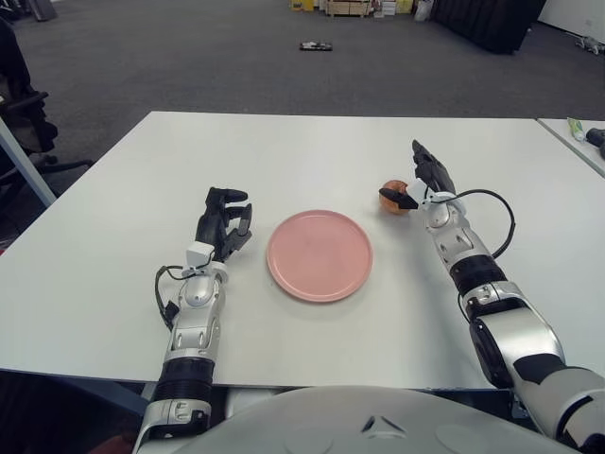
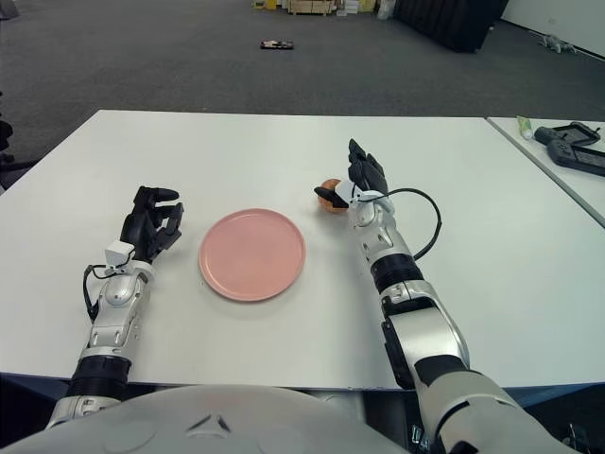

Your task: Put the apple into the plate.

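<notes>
A small reddish apple [image 1: 390,189] sits on the white table [image 1: 312,151], just right of the far edge of an empty pink plate [image 1: 319,255] in the middle. My right hand [image 1: 425,184] is right beside the apple on its right. The thumb [image 1: 397,200] lies across the apple's front and the other fingers [image 1: 423,161] stretch upward, not closed around it. My left hand [image 1: 225,219] shows left of the plate with its fingers loosely bent, holding nothing.
A second table at the far right carries a green tube [image 1: 577,128] and a black device [image 2: 572,147]. A black cable [image 1: 503,227] loops beside my right forearm. An office chair [image 1: 24,104] stands off the table's left side.
</notes>
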Motion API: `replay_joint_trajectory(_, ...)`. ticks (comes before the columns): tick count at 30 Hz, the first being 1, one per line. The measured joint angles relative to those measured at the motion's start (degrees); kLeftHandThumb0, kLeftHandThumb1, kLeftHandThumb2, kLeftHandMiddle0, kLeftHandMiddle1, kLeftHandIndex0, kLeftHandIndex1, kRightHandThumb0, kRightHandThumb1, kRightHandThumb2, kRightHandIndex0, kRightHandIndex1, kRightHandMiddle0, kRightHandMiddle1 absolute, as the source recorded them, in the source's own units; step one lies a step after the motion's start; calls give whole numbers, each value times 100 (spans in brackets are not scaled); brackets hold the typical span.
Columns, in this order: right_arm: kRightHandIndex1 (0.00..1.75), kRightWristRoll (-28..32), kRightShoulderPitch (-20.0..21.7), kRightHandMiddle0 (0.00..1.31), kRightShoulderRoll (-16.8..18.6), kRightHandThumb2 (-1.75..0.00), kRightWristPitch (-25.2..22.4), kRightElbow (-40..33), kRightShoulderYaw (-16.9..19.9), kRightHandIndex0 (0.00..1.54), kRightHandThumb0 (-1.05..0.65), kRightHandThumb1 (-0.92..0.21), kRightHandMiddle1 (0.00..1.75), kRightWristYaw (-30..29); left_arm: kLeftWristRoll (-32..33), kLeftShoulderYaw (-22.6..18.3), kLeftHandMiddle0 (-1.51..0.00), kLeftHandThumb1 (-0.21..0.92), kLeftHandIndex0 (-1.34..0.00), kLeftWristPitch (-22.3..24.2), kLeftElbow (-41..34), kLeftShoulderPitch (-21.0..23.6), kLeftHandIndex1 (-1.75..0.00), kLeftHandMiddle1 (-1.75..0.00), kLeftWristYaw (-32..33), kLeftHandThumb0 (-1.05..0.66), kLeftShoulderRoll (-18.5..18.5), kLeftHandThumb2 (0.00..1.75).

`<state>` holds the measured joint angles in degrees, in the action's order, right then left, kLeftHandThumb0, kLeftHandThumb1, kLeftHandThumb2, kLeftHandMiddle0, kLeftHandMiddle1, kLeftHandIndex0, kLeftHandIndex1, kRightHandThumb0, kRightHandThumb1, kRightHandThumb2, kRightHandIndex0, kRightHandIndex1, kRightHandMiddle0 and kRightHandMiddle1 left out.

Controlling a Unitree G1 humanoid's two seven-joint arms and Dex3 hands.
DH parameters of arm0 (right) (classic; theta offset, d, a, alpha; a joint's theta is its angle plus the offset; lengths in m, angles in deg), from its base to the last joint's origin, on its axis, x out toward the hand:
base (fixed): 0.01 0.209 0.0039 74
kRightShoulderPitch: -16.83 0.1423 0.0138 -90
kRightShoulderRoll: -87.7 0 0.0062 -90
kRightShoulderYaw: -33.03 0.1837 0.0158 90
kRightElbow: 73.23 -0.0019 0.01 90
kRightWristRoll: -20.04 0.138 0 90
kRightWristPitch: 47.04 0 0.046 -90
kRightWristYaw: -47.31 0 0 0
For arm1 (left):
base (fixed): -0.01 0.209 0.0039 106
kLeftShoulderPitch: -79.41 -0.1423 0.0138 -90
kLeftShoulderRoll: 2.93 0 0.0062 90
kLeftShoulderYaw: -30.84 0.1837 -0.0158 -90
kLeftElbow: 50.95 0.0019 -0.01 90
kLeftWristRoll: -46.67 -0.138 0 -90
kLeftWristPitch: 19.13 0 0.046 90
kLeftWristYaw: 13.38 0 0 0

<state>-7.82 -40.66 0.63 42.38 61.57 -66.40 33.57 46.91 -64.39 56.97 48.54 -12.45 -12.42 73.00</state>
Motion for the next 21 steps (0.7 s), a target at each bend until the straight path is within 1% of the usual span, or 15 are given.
replay_joint_trajectory(6, 3, 0, 75, 0, 18, -84, -192, 228, -70, 2, -89, -48, 0, -2, 0, 0, -40, 92, -19, 72, -69, -37, -175, -147, 9, -35, -10, 53)
replay_joint_trajectory(7, 9, 0, 96, 0, 25, -86, -226, 275, -83, 1, -87, -47, 0, -5, 0, 0, -40, 92, -19, 91, -77, -44, -175, -148, 20, -35, -11, 53)
replay_joint_trajectory(11, 22, -1, 173, 1, 41, -89, -274, 477, -134, 0, -84, -45, 1, -46, -4, 2, -39, 92, -19, 123, -93, -59, -175, -149, 61, -35, -31, 53)
replay_joint_trajectory(15, 33, -10, 260, 0, 42, -87, -274, 646, -213, 0, -85, -48, 11, -84, -17, 3, -39, 92, -19, 175, -131, -64, -175, -149, 91, -35, -48, 53)
replay_joint_trajectory(21, 40, -24, 366, 0, 41, -85, -251, 833, -390, 0, -84, -49, 20, -78, -44, 5, -40, 92, -19, 241, -206, -71, -175, -149, 96, -35, -51, 53)
